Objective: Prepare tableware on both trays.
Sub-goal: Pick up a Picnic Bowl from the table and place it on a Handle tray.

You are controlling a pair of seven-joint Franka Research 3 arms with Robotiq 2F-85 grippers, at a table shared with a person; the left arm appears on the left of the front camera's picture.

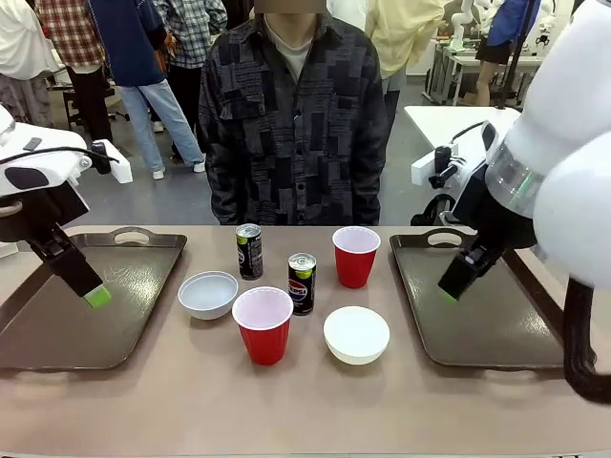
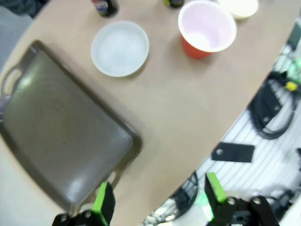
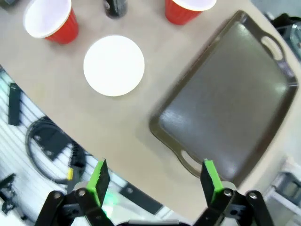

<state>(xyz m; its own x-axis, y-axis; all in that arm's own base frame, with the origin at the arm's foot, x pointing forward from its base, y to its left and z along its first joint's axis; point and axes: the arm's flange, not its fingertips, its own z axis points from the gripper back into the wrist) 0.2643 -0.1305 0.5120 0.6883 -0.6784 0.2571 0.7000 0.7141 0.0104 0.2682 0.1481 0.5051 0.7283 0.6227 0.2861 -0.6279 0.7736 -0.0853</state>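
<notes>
Two dark brown trays lie on the table, one at the left (image 1: 57,334) and one at the right (image 1: 496,324). Between them on the tabletop stand two red cups (image 1: 263,324) (image 1: 355,256), two white bowls (image 1: 208,294) (image 1: 356,334) and two dark cans (image 1: 249,251) (image 1: 302,283). My left gripper (image 1: 96,297) hovers open over the left tray (image 2: 61,136), holding nothing. My right gripper (image 1: 447,293) hovers open over the right tray (image 3: 230,103), also holding nothing. In the wrist views the left gripper (image 2: 157,200) and the right gripper (image 3: 155,181) have wide gaps between their green pads.
A person in a dark patterned shirt (image 1: 291,124) stands at the far side of the table, hands out of sight. Cables (image 2: 273,113) lie on the floor beyond the table's near edge. Other people stand in the background.
</notes>
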